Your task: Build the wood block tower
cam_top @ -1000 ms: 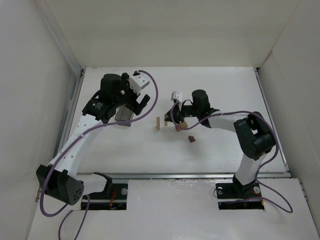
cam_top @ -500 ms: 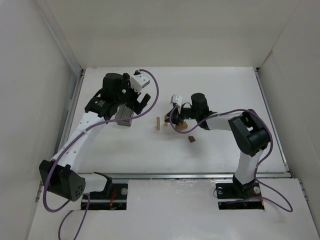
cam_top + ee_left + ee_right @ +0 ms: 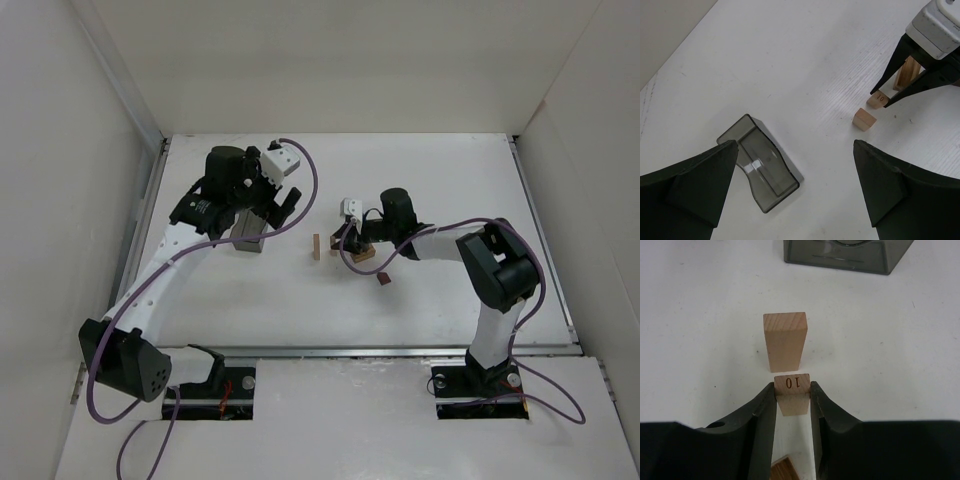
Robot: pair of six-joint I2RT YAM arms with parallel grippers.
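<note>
Left arm (image 3: pixel 150 288), right arm (image 3: pixel 493 340): white links joining black joints; purple cables (image 3: pixel 311 190) trailing; right gripper (image 3: pixel 792 388) showing black fingers (image 3: pixel 760 425).

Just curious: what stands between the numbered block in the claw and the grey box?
One upright tan wooden block; the right wrist view shows it.

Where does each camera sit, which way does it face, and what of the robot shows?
Top external: above and behind the robot, looking down on the table; both arms show whole, left arm on the left.
Left wrist: on the left tool, looking down between its open jaws at the grey box.
Right wrist: on the right tool, looking obliquely down at the numbered block it grips.
Shared: both wrist views show the grey box, numbered block and standing block.
</note>
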